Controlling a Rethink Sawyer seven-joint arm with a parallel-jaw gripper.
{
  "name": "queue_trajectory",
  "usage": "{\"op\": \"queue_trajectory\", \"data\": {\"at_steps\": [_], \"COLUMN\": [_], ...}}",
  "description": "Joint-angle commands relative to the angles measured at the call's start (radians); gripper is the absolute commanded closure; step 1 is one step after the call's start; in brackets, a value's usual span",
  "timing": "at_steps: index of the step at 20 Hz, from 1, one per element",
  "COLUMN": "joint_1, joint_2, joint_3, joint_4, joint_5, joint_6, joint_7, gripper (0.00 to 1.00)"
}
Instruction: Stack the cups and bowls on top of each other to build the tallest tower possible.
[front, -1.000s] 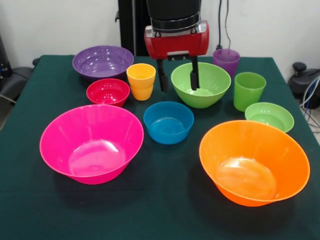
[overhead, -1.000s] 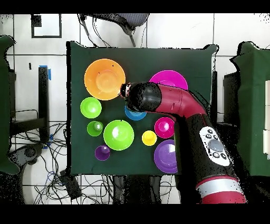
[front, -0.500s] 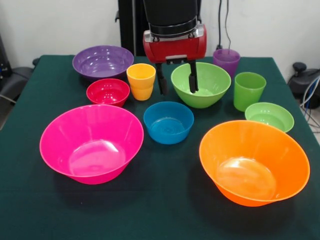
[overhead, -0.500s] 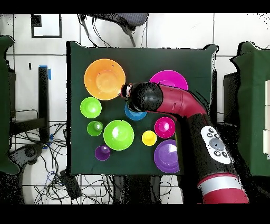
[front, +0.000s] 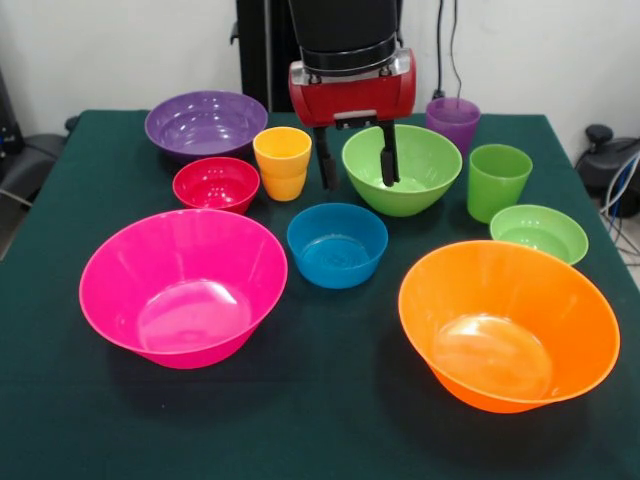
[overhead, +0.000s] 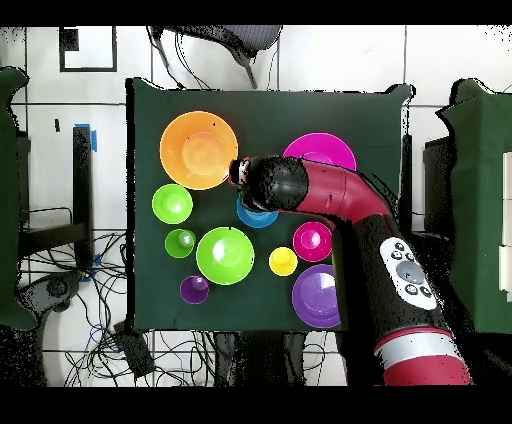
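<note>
Your tool (front: 356, 169) hangs spread and empty, one finger (front: 387, 167) high in front of the medium glossy green plastic bowl (front: 402, 169), which stands far on the worktop (front: 330, 400). No writing reads.

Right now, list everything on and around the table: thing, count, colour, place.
Large bowls: 2; pink front left, orange front right.
Medium bowls: 2; purple back left, green back centre.
Small bowls: 3; red beside the yellow cup, blue centre, light green right.
Cups: 3; yellow-orange, green, translucent purple at the back.
Table: 1; dark green cloth.
Cables: several, dark, on the floor.
Arm: 1; red and black.
Gripper: 1; fingers open, hanging above the table between orange and pink bowls.
</note>
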Motion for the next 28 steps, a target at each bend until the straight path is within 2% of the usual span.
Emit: {"op": "queue_trajectory", "data": {"at_steps": [1, 18, 24, 28], "joint_1": [-0.007, -0.010, 0.013, 0.034], "joint_2": [0.026, 0.031, 0.057, 0.085], "joint_3": [0.060, 0.057, 0.033, 0.005], "joint_4": [0.039, 0.042, 0.055, 0.064], "joint_5": [-0.032, -0.036, -0.062, -0.094], "joint_6": [-0.035, -0.039, -0.073, -0.128], "joint_7": [0.016, 0.013, 0.032, 0.050], "gripper": [0.00, 0.00, 0.00, 0.00]}}
